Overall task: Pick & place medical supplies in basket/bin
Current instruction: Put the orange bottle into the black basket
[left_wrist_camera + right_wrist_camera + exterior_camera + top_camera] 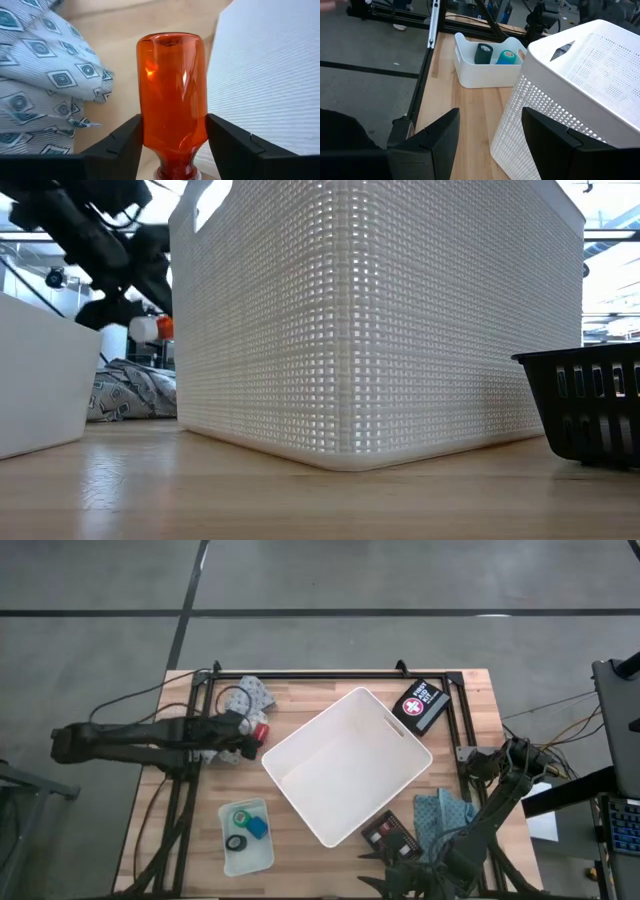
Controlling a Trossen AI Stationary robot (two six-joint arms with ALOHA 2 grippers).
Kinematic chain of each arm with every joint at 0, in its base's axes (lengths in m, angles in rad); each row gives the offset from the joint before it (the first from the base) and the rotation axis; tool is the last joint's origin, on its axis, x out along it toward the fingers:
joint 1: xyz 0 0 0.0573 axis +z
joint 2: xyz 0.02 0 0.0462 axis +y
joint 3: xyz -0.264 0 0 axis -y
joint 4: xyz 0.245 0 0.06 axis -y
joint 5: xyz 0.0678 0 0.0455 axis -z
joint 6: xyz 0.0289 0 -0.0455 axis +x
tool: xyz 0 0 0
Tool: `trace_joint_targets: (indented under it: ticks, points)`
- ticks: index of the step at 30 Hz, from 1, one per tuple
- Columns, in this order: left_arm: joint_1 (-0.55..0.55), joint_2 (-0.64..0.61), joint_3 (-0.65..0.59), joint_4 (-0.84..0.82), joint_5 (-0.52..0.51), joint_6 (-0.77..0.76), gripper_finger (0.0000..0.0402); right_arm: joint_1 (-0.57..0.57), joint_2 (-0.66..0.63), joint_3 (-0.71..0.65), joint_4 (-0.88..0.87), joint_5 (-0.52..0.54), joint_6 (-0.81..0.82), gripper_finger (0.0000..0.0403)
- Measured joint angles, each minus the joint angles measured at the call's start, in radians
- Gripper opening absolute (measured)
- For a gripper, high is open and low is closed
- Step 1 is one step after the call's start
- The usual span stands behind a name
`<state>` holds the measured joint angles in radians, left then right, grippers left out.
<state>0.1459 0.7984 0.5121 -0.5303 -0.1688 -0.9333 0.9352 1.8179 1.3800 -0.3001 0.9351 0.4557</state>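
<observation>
- Left wrist view shows my left gripper (172, 145) squeezing an orange bottle (174, 95) between its two dark fingers, one on each side.
- The bottle is smooth, shiny and see-through, with a round shape and a white cap end near my wrist.
- High view puts that gripper (252, 737) just beside the bin's left corner, above the table (300, 700), not over the bin yet.
- The big white bin (346, 765) sits near the middle of the wooden table, turned at a slant. It looks empty inside.
- Its walls are hard plastic full of tiny holes, like a net, and its corners are round.
- I think this step is carrying: the bottle is picked up and needs to go in.
- Next I would need to lift it over the rim, move it above the open bin, and then let go.
- A soft cloth (252, 693) with blue diamond shapes lies crumpled near my left gripper.
- A small tray (247, 836) holds a dark green roll (483, 53) and a blue roll (507, 57).
- My right gripper (490, 145) waits near the front right of the table, fingers apart and holding nothing.
</observation>
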Motion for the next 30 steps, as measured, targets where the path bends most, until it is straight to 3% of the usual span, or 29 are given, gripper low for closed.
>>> trace_joint_targets:
  ticks: [10, 14, 21, 30]
  points:
    - [-0.032, -0.258, -0.002, -0.02, -0.016, 0.088, 0.0203, 0.0, 0.0, 0.0, 0.0, 0.0, 0.0, 0.021]
    - [-0.063, -0.346, -0.002, 0.008, -0.072, 0.154, 0.0204, 0.0, 0.0, 0.0, 0.0, 0.0, 0.0, 0.021]
    - [-0.146, -0.423, -0.035, 0.201, -0.045, 0.397, 0.0204, 0.0, 0.0, 0.0, 0.0, 0.0, 0.0, 0.021]
    - [-0.36, -0.423, -0.101, 0.579, -0.031, 0.695, 0.0204, 0.0, 0.0, 0.0, 0.0, 0.0, 0.0, 0.021]
